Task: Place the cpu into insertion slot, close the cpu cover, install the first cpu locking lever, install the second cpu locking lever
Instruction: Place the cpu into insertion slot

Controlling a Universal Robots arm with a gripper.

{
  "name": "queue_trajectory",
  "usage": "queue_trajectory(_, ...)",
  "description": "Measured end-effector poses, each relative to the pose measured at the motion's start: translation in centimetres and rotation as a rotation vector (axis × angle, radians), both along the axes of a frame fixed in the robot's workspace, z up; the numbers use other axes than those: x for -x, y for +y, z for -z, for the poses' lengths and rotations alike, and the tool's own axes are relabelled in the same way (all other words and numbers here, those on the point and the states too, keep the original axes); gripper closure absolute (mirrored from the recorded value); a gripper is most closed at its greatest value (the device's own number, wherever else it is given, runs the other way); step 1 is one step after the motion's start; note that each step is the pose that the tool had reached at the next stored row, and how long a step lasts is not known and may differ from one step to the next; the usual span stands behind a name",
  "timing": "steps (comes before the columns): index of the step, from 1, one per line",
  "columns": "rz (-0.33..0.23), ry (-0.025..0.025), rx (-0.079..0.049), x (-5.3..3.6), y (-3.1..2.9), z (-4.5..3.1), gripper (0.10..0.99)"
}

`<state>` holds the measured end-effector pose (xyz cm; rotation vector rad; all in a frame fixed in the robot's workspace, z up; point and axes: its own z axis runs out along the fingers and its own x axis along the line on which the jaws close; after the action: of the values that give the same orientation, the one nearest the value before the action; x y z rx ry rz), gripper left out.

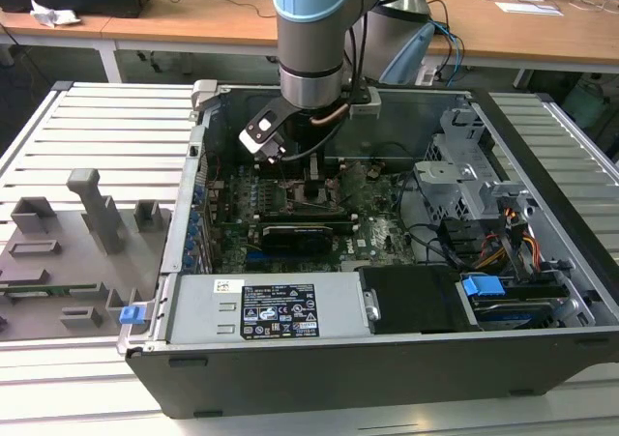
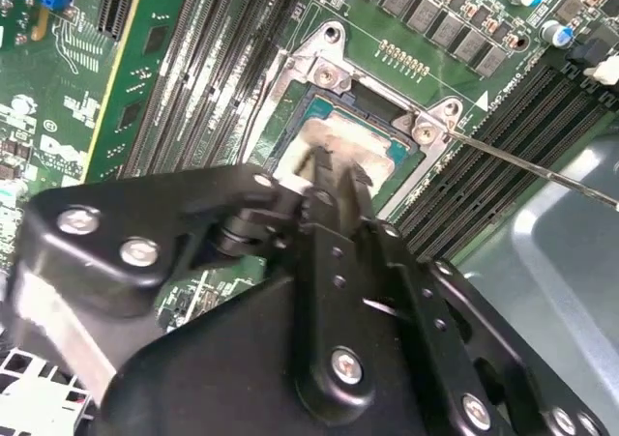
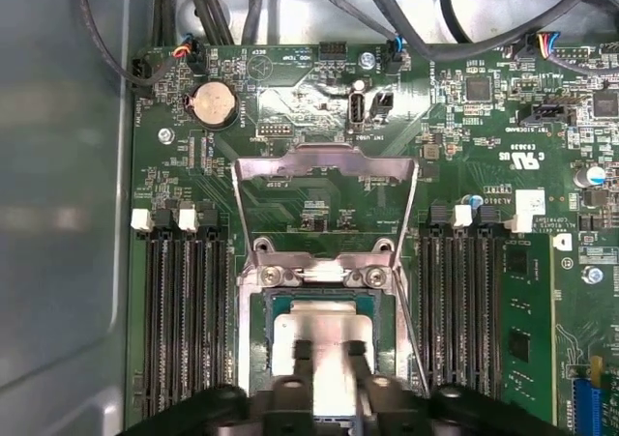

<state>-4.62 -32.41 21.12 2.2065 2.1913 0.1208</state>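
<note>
First wrist view: the cpu cover (image 3: 324, 159) raised, gripper (image 3: 330, 351) at the cpu (image 3: 324, 322).

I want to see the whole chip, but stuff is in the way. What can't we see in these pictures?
- First wrist view: the near part of the cpu is hidden under the gripper.
- Both wrist views: the pins of the insertion slot are covered by the cpu.
- Exterior view: the arm stands in front of the insertion slot.
- Whether the cpu lies fully flat cannot be told.
</note>
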Motion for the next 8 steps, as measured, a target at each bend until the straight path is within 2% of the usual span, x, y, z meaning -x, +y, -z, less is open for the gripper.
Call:
queue_trajectory(1,0.0,0.0,0.0,0.0,-0.01,-0.03,0.929)
queue_trajectory(2,0.0,0.0001,0.0,-0.01,-0.02,-0.07,0.98)
queue_trajectory(8,0.0,0.0002,0.0,0.0,-0.02,-0.36,0.98)
